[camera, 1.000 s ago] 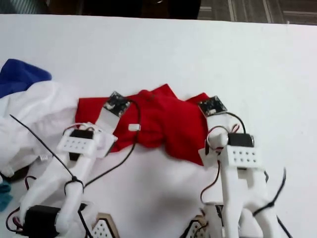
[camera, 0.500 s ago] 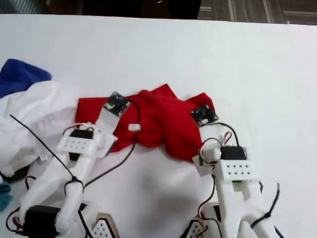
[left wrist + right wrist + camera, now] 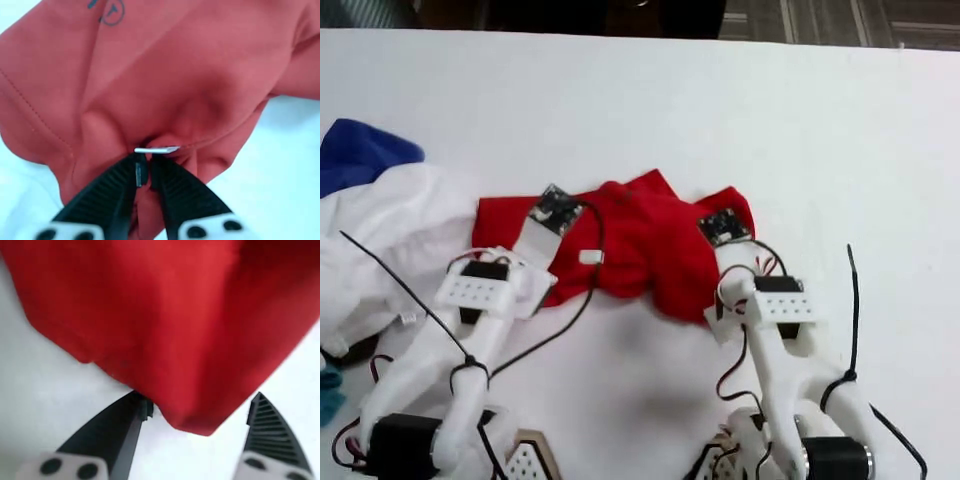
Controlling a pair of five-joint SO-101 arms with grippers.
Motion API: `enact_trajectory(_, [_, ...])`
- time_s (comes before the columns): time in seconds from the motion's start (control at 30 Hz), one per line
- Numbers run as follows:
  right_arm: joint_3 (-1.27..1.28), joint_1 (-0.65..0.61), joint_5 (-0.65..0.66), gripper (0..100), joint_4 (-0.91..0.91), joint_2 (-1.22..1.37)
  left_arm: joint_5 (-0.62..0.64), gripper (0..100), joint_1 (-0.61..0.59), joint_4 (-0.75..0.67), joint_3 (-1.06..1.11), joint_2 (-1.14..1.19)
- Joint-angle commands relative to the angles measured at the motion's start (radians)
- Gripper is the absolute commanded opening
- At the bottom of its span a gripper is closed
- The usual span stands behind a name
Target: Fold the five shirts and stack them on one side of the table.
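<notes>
White table (image 3: 770,120) stretches wide, with dark floor past its far edge. At the far left lies a loose heap, a blue shirt (image 3: 360,155) against a white shirt (image 3: 390,230), both unfolded. Next along, the left gripper (image 3: 147,165) is pinched tight on a bunched fold of the red shirt (image 3: 640,250), right beside a small white tag (image 3: 156,149). The red shirt sits crumpled at mid-table, near the arms, its left part touching the white shirt. On its right side the right gripper (image 3: 200,400) hangs with jaws spread wide, a drooping edge of red cloth between them but not yet caught.

Judging by this, the step in hand is taking hold of the red shirt at two points so it can be spread flat before folding; no shirt looks folded or stacked. The next move seems to call for the right jaws to close on that edge, then both arms pulling apart evenly, or the cloth may slip free
</notes>
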Motion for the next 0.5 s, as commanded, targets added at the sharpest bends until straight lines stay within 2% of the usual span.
enact_trajectory(0.0, [-0.06,0.005,0.002,27.5,-0.012,0.005,0.009,3,0.009,-0.018,0.002,0.0])
enact_trajectory(0.17, [-0.055,0.01,0.0,14.4,-0.005,0.005,0.009,3,0.009,-0.018,0.002,0.0])
enact_trajectory(0.33, [-0.055,0.004,0.0,19.3,-0.008,0.007,0.009,3,0.009,-0.02,0.002,0.0])
enact_trajectory(0.47, [-0.055,0.004,0.002,19.3,-0.004,0.007,0.009,3,0.009,-0.02,0.002,0.0])
